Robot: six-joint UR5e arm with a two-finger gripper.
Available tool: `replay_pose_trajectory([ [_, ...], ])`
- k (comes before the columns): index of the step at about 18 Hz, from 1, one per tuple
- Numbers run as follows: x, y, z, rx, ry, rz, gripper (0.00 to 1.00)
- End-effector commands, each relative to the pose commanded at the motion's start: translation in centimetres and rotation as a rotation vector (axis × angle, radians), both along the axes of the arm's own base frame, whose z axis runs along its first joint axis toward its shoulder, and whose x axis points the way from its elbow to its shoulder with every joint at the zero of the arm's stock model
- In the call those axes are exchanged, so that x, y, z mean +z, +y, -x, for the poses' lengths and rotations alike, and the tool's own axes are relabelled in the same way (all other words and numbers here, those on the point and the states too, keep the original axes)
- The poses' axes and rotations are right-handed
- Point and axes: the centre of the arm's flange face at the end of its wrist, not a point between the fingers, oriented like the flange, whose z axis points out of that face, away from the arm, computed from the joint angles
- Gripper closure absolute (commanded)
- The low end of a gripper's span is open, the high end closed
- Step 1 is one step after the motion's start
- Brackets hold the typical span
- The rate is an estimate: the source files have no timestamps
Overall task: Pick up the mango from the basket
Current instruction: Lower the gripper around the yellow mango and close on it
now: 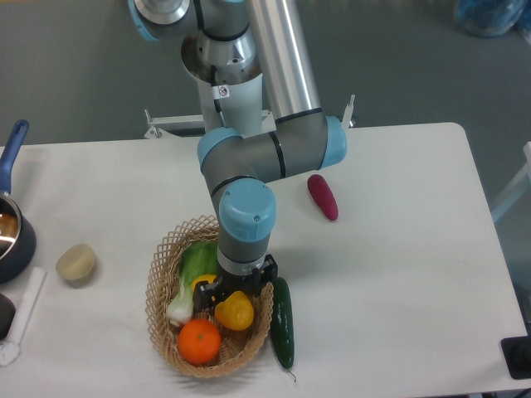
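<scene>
The gripper (235,296) hung low inside the basket (162,265), its black fingers either side of the mango (235,310), though whether they were clamped on the fruit could not be told. The mango lay in the basket just beside the orange (199,341), with a leafy green vegetable (192,269) to its left. A cucumber (282,322) rested outside against the rim, and a purple sweet potato (323,196) lay well apart on the white table (398,249).

Your gripper (235,292) is hemmed in the basket (159,292) by the orange (199,342), bok choy (192,274) and cucumber (282,322).
</scene>
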Motion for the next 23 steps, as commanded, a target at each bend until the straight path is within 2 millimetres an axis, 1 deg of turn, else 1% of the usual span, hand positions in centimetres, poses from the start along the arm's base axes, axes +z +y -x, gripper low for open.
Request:
replay_pose_trajectory([
  [5,-0.3,0.3,-0.4,-0.011,-0.003,0.001,0.00],
  [7,-0.7,0.8,-0.3,-0.014,-0.001,0.004,0.00],
  [9,-1.0,1.0,-0.8,-0.025,0.006,0.017,0.04],
  [10,-1.1,1.2,-1.0,-0.029,0.007,0.020,0.04],
  [12,-1.2,1.2,-1.0,-0.030,0.009,0.019,0.06],
  [13,-1.1,1.2,-1.1,-0.032,0.010,0.018,0.14],
  [14,-0.9,1.2,-1.1,-0.034,0.012,0.013,0.16],
  [16,-0.4,1.2,-1.0,-0.036,0.017,0.008,0.26],
  [18,0.1,1.2,-1.0,-0.038,0.025,0.001,0.40],
  [19,0.4,1.2,-1.0,-0.038,0.027,-0.001,0.50],
  [20,0.5,1.2,-1.0,-0.038,0.030,-0.002,0.53],
  [21,0.4,1.2,-1.0,-0.038,0.028,0.000,0.60],
  [23,0.7,1.1,-1.0,-0.037,0.031,-0.003,0.60],
])
